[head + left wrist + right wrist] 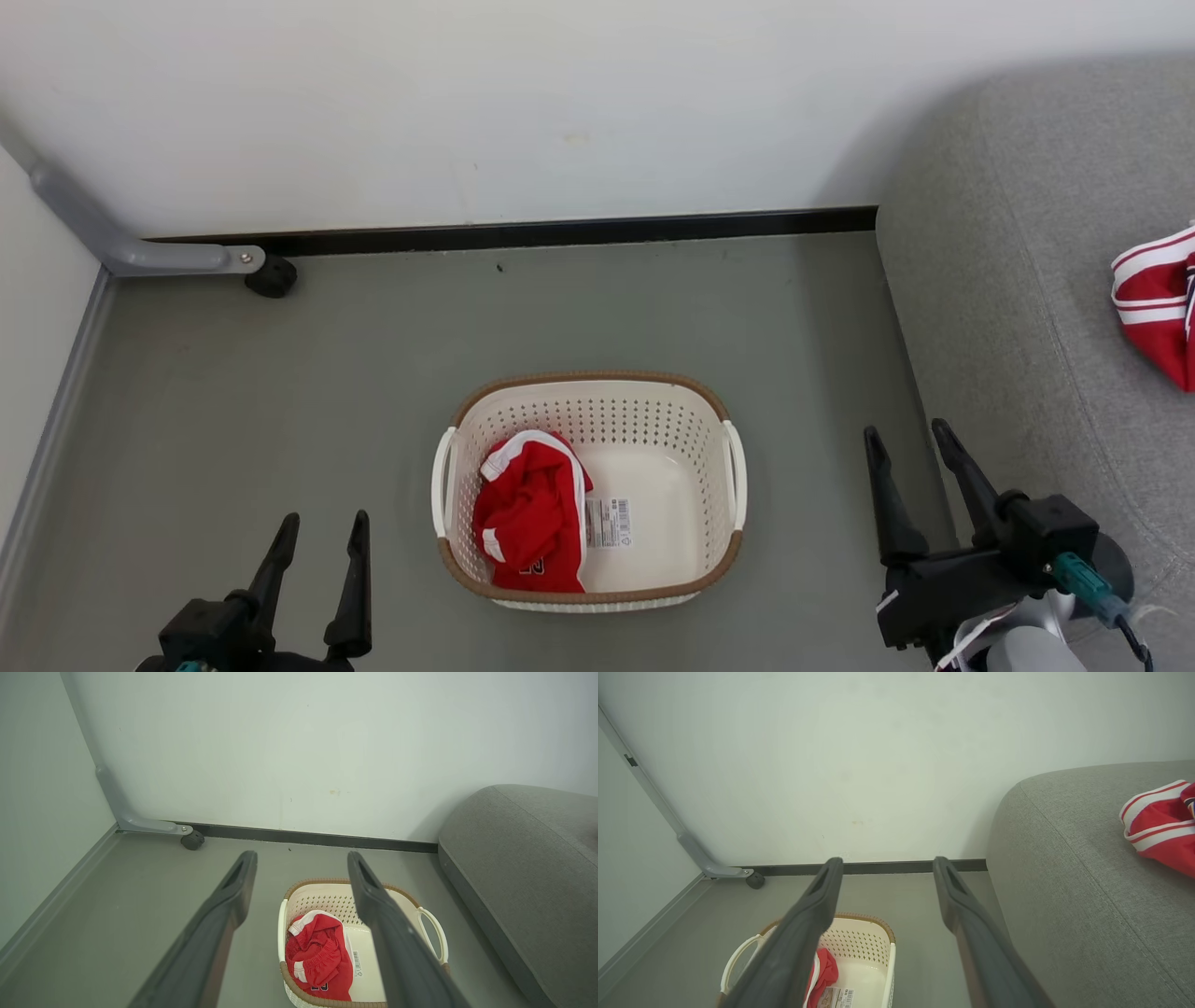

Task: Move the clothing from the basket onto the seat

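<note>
My left gripper [326, 517] wide, empty | my right gripper [905, 428] wide, empty | red garment [530, 513] crumpled inside basket [597, 378] | striped red garment [1153, 303] lying on seat [1008, 280]

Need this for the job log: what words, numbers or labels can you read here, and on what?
No text can be read.
On the label lying in the basket: barcode and fine print, too small to read.
On the red garment in the basket: dark lettering at its near edge, mostly folded under, unreadable.
On the striped garment on the seat: no lettering in view.
</note>
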